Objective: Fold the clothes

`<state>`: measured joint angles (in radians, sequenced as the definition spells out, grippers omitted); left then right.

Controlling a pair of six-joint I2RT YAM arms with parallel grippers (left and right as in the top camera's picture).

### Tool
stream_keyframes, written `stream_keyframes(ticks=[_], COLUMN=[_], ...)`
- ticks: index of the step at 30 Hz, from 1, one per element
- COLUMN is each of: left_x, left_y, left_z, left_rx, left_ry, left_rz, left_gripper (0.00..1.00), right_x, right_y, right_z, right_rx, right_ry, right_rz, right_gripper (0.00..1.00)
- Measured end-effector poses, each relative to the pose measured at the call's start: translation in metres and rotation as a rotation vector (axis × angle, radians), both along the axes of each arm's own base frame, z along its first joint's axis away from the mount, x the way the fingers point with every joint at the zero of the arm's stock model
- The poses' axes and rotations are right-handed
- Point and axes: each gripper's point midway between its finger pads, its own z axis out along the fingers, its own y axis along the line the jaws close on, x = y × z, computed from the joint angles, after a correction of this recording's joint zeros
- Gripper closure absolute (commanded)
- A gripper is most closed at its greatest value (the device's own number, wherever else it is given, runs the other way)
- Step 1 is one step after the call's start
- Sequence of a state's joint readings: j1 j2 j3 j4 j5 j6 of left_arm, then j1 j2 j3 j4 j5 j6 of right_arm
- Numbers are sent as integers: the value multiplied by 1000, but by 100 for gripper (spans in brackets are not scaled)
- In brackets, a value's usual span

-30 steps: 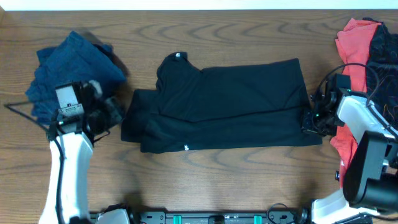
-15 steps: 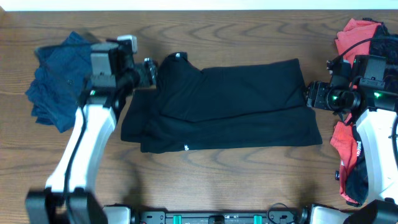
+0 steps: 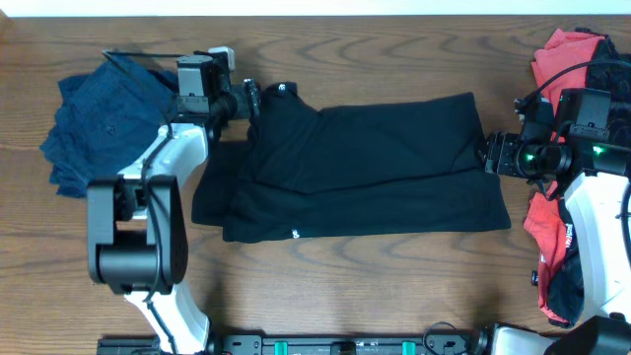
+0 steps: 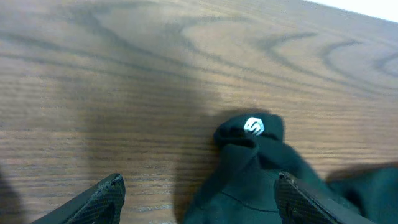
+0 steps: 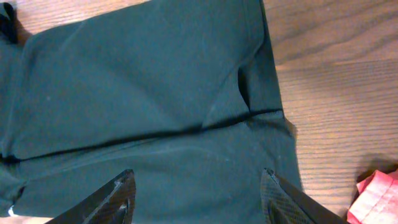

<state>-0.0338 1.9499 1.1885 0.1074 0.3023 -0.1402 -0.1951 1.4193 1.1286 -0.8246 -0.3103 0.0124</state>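
Note:
A black short-sleeved shirt (image 3: 365, 168) lies partly folded, flat across the middle of the table. Its far left corner is bunched up and shows a small white logo (image 4: 252, 126). My left gripper (image 3: 248, 99) hovers at that corner, open, with its fingers (image 4: 106, 193) spread and the bunched cloth (image 4: 249, 180) under the right half of the gap. My right gripper (image 3: 490, 156) is at the shirt's right edge, open above the flat cloth (image 5: 143, 93) with nothing between its fingertips (image 5: 124, 180).
A crumpled navy garment (image 3: 99, 128) sits at the far left, behind my left arm. A red garment (image 3: 557, 59) and a black one with red print (image 3: 606, 79) are piled at the right edge, under my right arm; a red corner (image 5: 379, 196) shows beside the shirt.
My left arm swung from the near left side up to the shirt's far left corner. My right gripper opened, let go of the shirt's right edge and moved slightly farther back.

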Motion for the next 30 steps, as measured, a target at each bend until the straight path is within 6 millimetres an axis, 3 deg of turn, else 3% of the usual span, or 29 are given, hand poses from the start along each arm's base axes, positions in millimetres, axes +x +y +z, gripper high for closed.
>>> stream_keyframes(ticks=[7,16,25,30], left_x=[-8,-12,-3,-3], left_y=[-7,-10,-13,-25], left_z=[-28,-30,-23,-29], left_rx=[-26,-37,-37,-32], left_ry=[73,91,40,43], left_rz=[-31,-47,-54,-76], left_gripper=[29,48,48,48], right_x=[0,0,0,0], right_y=[0,0,0,0], right_z=[0,0,0,0], right_rx=[0,0,0,0], right_ry=[-1,0,0,2], right_rz=[2,2,2,2], right_gripper=[41,45,46,46])
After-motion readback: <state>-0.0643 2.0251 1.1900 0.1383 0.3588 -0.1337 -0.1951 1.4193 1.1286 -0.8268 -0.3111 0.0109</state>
